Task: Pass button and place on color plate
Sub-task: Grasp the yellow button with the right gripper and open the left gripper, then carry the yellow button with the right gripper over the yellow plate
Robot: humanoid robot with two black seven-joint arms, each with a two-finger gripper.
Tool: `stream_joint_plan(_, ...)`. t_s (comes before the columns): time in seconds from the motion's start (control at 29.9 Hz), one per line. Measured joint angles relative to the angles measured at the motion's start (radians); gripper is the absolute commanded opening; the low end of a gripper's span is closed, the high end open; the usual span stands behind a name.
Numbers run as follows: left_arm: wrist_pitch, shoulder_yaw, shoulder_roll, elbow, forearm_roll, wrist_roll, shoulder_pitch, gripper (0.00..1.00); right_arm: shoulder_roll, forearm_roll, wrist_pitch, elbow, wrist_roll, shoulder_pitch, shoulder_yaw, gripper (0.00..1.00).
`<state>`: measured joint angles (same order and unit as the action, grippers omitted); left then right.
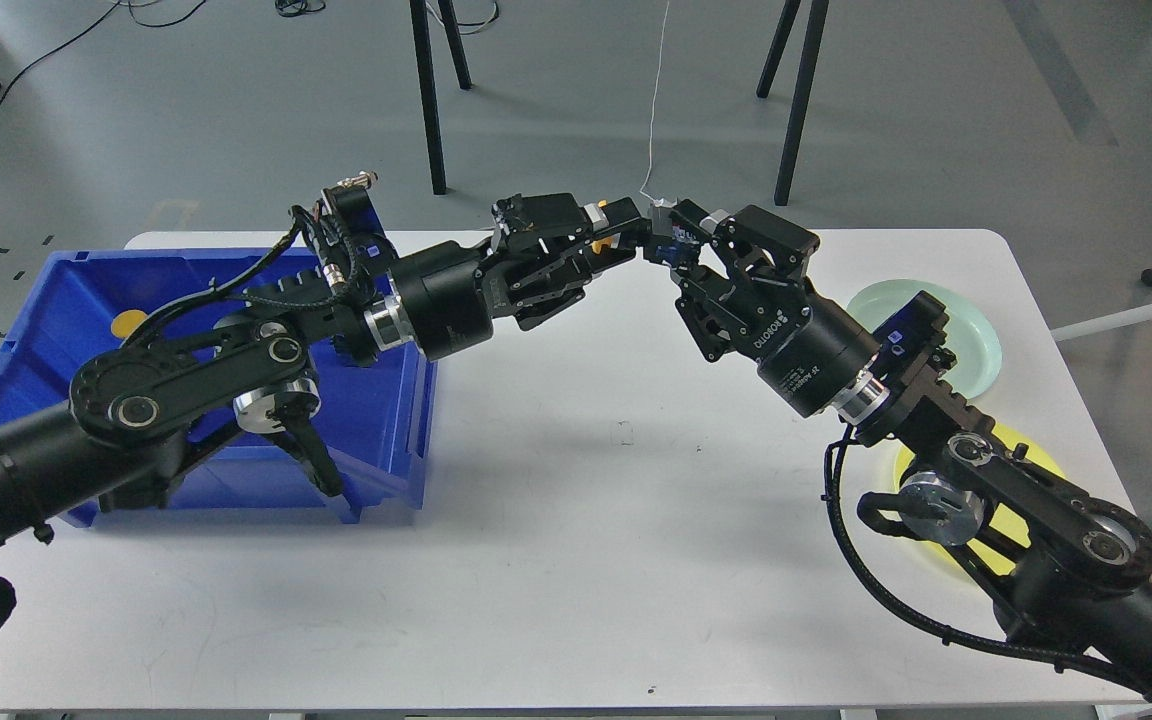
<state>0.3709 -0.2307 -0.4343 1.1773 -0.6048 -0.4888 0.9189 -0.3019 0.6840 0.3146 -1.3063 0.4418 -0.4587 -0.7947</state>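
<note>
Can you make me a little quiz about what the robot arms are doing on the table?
1. True or false: the two grippers meet above the middle of the white table.
2. What colour is the bin on the robot's left side? A) red B) blue C) green
3. Fill in: the yellow plate lies partly under the robot's ____ arm.

Key: 1 true, the left gripper and right gripper come tip to tip, with a small yellow button showing at the left one. 2 B. 3 right.
</note>
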Motion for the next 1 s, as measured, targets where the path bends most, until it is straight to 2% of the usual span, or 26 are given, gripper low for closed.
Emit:
stream_joint_plan(0.13, -0.009, -0.002, 0.000, 0.000, 0.003, 0.000, 0.000, 0.79, 0.000, 0.000, -0.001, -0.005, 0.000, 0.000, 0.001, 0.04)
stream_joint_plan(0.5, -0.015, -0.003, 0.007, -0.002, 0.010, 0.000, -0.002, 0.80, -0.048, -0.002, -0.040, -0.003, 0.007, 0.048, -0.043, 0.03)
stream_joint_plan(0.6, -0.016, -0.004, 0.008, -0.002, 0.010, 0.000, -0.002, 0.80, -0.104, -0.003, -0.096, -0.003, 0.012, 0.111, -0.094, 0.03)
stream_joint_plan(0.84, -0.017, -0.004, 0.009, -0.002, 0.011, 0.000, -0.002, 0.80, -0.208, -0.004, -0.299, -0.028, 0.015, 0.374, -0.230, 0.01)
stream_joint_plan(1.0, -0.017, -0.004, 0.009, -0.003, 0.011, 0.000, -0.002, 0.80, -0.234, -0.012, -0.346, -0.075, 0.044, 0.573, -0.304, 0.01)
